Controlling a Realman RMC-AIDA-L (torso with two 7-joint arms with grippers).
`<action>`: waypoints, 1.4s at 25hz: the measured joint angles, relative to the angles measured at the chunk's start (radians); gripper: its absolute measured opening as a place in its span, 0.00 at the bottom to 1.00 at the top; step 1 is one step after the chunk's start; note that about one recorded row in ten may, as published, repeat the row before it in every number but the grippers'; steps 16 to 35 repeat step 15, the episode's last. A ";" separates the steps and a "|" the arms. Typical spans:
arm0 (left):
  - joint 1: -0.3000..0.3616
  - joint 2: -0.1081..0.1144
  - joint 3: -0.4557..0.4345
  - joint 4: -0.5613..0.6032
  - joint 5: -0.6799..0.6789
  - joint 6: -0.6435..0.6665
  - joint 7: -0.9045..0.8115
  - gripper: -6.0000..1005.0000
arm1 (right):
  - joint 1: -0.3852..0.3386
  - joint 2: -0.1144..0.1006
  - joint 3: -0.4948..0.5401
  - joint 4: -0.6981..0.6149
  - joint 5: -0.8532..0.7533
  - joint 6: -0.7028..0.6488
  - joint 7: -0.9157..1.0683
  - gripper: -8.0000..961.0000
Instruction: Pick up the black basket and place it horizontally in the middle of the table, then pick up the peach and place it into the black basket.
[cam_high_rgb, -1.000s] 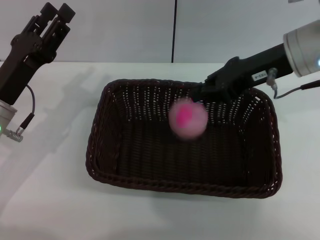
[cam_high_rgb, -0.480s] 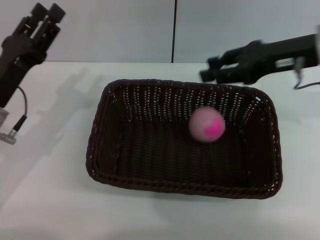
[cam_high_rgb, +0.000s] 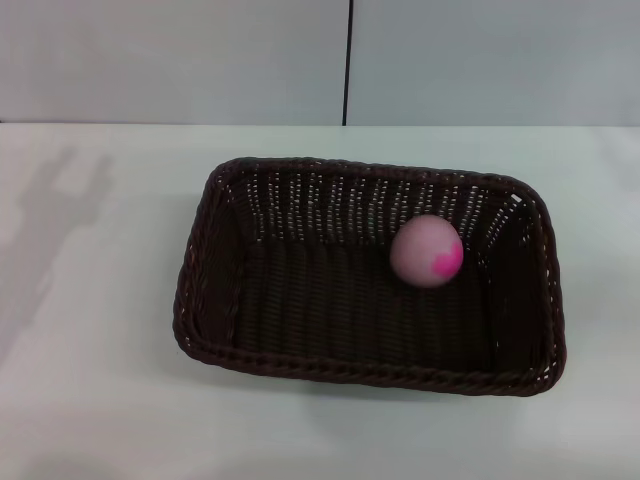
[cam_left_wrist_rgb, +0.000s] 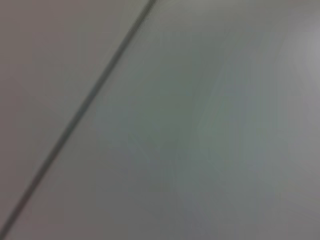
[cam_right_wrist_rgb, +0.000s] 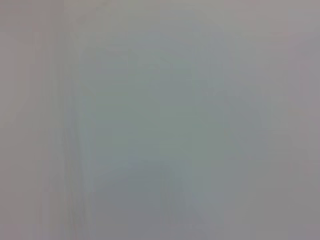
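The black basket lies lengthwise across the middle of the white table in the head view. The peach, pale pink with a magenta blotch on its right side, rests inside the basket, right of its middle and toward the far wall. Neither gripper shows in the head view. The left wrist view shows only a plain grey surface with a dark seam line. The right wrist view shows only a plain grey surface.
A grey wall with a dark vertical seam stands behind the table's far edge. A faint shadow falls on the table at the left. Bare tabletop lies on all sides of the basket.
Both arms have pulled out of the head view, the left one upward and left, the right one upward and right. The peach dropped into the basket and rolled right, and now lies there.
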 joint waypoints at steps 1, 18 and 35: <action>0.007 0.000 -0.018 -0.002 0.000 0.003 0.000 0.60 | -0.009 0.002 0.029 0.056 0.048 0.000 -0.060 0.50; 0.039 0.000 -0.117 -0.003 0.000 0.037 -0.001 0.60 | -0.024 0.005 0.184 0.241 0.179 0.036 -0.221 0.50; 0.039 0.000 -0.117 -0.003 0.000 0.037 -0.001 0.60 | -0.024 0.005 0.184 0.241 0.179 0.036 -0.221 0.50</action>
